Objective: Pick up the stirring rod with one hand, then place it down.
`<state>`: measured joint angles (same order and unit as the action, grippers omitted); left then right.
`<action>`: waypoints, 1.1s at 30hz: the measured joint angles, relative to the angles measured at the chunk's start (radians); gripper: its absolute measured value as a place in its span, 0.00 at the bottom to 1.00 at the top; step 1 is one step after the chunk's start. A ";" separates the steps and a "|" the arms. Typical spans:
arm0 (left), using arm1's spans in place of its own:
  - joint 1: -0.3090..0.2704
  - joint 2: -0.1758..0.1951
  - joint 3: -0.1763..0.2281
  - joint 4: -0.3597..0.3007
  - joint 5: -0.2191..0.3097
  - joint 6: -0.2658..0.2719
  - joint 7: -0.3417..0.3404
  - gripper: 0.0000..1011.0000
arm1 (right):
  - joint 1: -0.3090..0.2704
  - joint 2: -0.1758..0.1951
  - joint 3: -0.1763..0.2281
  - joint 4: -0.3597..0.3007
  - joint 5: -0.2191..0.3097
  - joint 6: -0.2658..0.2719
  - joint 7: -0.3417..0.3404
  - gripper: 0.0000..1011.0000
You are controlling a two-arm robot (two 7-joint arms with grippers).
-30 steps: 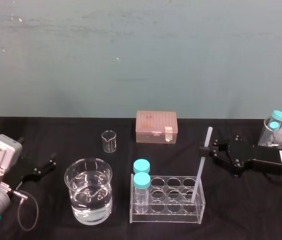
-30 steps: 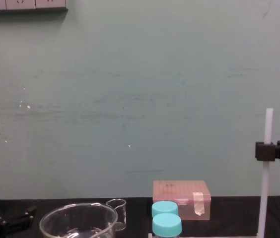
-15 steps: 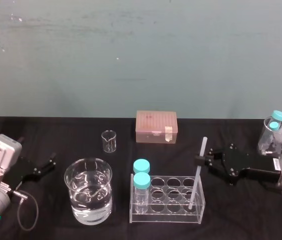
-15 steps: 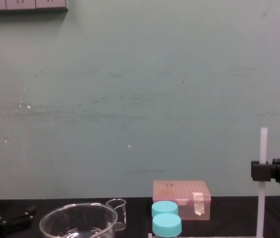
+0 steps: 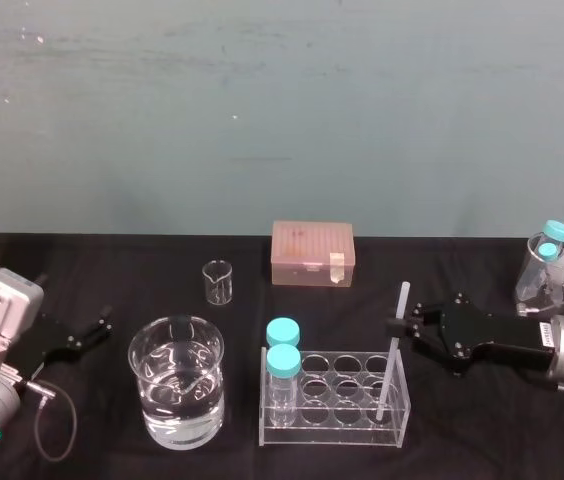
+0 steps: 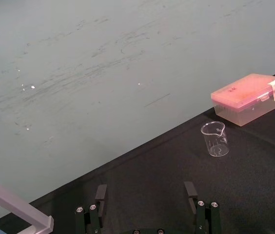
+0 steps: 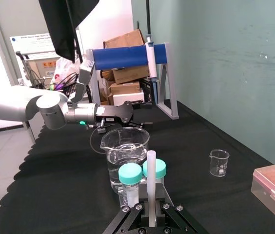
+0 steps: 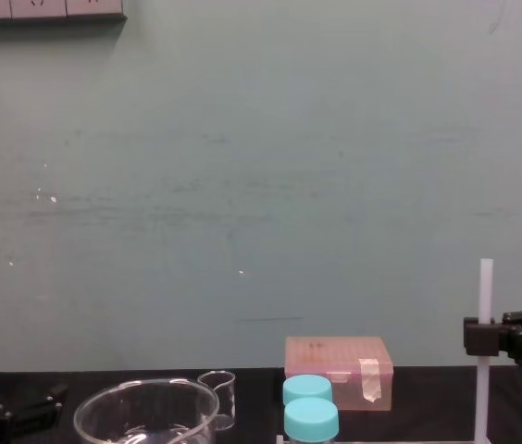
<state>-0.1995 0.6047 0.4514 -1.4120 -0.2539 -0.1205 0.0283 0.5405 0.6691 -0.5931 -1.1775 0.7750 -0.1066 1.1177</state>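
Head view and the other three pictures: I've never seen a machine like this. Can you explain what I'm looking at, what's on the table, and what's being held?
It's a two-armed robot working at a black table. One picture comes from a camera on its head, one from its chest, and one from each wrist. The right pincer is shut on the stirring rod, a thin white stick standing nearly upright with its lower end in the clear rack. The left pincer is open, off to the left. Also there: two blue-capped bottles in the rack, a large beaker of clear liquid, a small empty beaker and a pink box.
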 joint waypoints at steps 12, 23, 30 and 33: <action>0.000 0.000 0.000 0.000 0.000 0.000 0.000 0.99 | 0.008 -0.015 -0.002 0.023 -0.015 0.002 0.003 0.07; 0.000 0.000 0.000 0.000 0.000 0.000 0.000 0.99 | 0.006 -0.017 -0.002 0.025 -0.019 0.008 0.002 0.07; 0.000 0.000 0.000 0.000 0.000 0.000 0.000 0.99 | 0.006 -0.017 -0.002 0.025 -0.019 0.009 0.001 0.07; 0.000 0.000 0.000 0.000 0.000 0.000 0.000 0.99 | 0.006 -0.017 -0.002 0.025 -0.019 0.009 0.001 0.07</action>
<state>-0.1995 0.6047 0.4514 -1.4120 -0.2539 -0.1205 0.0283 0.5463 0.6524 -0.5951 -1.1529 0.7560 -0.0980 1.1187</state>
